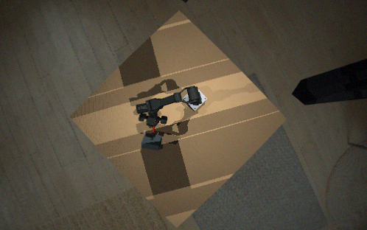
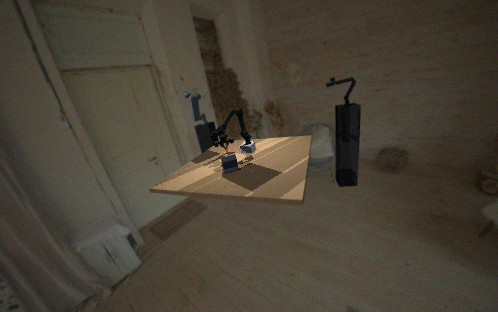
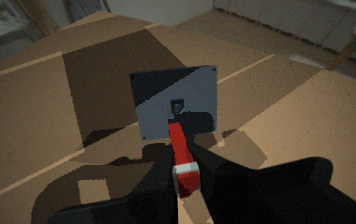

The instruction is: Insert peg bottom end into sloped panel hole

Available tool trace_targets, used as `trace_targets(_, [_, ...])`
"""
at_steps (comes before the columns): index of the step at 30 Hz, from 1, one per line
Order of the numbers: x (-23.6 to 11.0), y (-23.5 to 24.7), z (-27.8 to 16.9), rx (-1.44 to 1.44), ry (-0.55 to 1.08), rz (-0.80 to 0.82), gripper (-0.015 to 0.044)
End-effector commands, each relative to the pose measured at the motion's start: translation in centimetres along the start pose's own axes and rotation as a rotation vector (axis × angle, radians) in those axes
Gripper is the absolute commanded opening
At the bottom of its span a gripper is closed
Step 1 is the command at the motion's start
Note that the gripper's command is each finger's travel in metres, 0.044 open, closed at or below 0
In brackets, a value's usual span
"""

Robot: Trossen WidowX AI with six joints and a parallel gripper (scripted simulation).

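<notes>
Pincer (image 3: 186,172): pressed onto the red peg (image 3: 181,150), one dark finger on each side of it, gripping near the white band at its upper end. Holding it high on the shaft leaves the lower end free to enter the hole.

Peg position: off the worktop (image 1: 228,147), carried in the air and pointing away from the wrist toward the panel (image 3: 175,102). In the wrist view its far tip sits just below the hole (image 3: 177,105), right at the panel's face; whether it already touches the face I cannot tell.

Peg shape: the shaft looks flat-sided in the wrist view, and the hole looks angular rather than round, so the roll of the wrist probably matters here. Whether the two outlines agree is too small to judge.

Panel: a grey-blue square face tilted back on a dark base, standing on the worktop in front of the arm. Part of it lies in shadow, with one small dark hole near its middle.

Arm: in the top view it reaches from its pale base plate (image 1: 194,98) out over the worktop, wrist bent down, with the peg (image 1: 152,130) showing as a short red line between pincer and panel (image 1: 152,141). The exterior view shows the same stoop above the panel (image 2: 230,163).

Stage, as I judge it: pick-up done, alignment under way, insertion not yet begun.

Next need: bring the tip up onto the hole, then push along the hole's own axis, square to the sloped face.

Risk: a tip slightly low would jam against the face instead of entering.
</notes>
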State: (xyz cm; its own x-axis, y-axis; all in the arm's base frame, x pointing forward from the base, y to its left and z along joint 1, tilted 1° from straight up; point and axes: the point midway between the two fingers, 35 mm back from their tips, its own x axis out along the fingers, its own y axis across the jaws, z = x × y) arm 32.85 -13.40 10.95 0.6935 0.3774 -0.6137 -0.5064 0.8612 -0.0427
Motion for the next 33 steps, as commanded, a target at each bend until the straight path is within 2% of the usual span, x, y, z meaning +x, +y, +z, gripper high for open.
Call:
trace_targets(1, [0.3,-0.1,0.0,0.009,-0.009,-0.001,0.0])
trace_targets(33, [4.1,-1.1,0.1,0.033,-0.056,-0.029,0.0])
